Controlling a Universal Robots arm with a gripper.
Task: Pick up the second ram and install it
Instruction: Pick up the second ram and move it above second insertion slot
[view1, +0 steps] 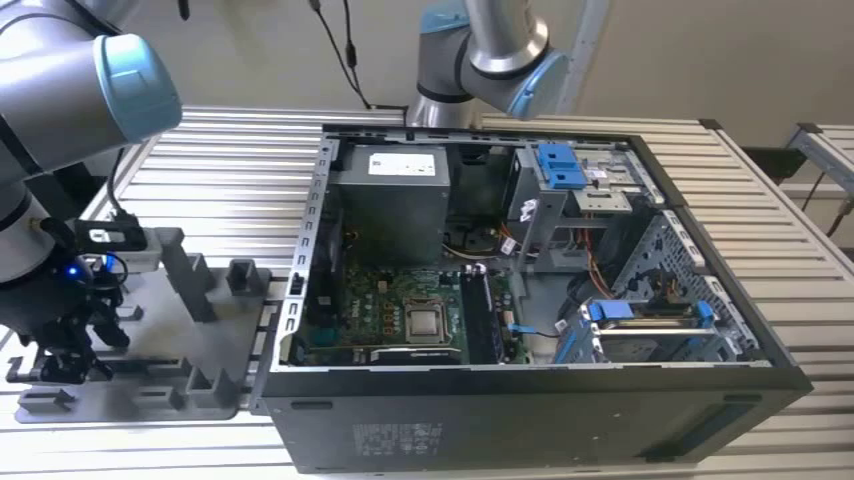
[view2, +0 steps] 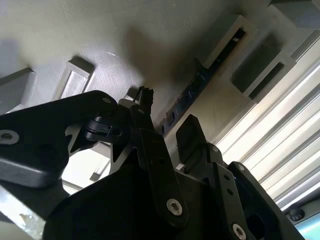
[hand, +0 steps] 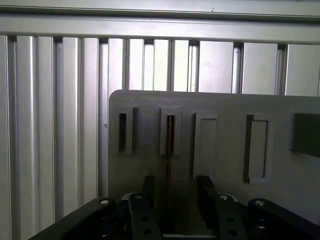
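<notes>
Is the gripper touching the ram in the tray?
Apart. In the first wrist view the ram stands between the gripper's open fingers, grey tray showing on both sides.

Found the second ram (hand: 170, 150) standing on its long edge in a narrow slot of the grey holder tray (hand: 225, 110). Appeared edge-on in the first wrist view as a thin dark sliver, upright and straight, square to the tray's face and not leaning to either side. Showed more of one flat side in the second wrist view (view2: 192, 92): a long, slim, dark board with a row of black chips along it. Ran in a straight line across the tray, with one end tucked inside the slot's raised rim near the tray's edge and the rest stretching out from that rim toward the tray's middle. Sat undisturbed in the slot, not lifted.
</notes>
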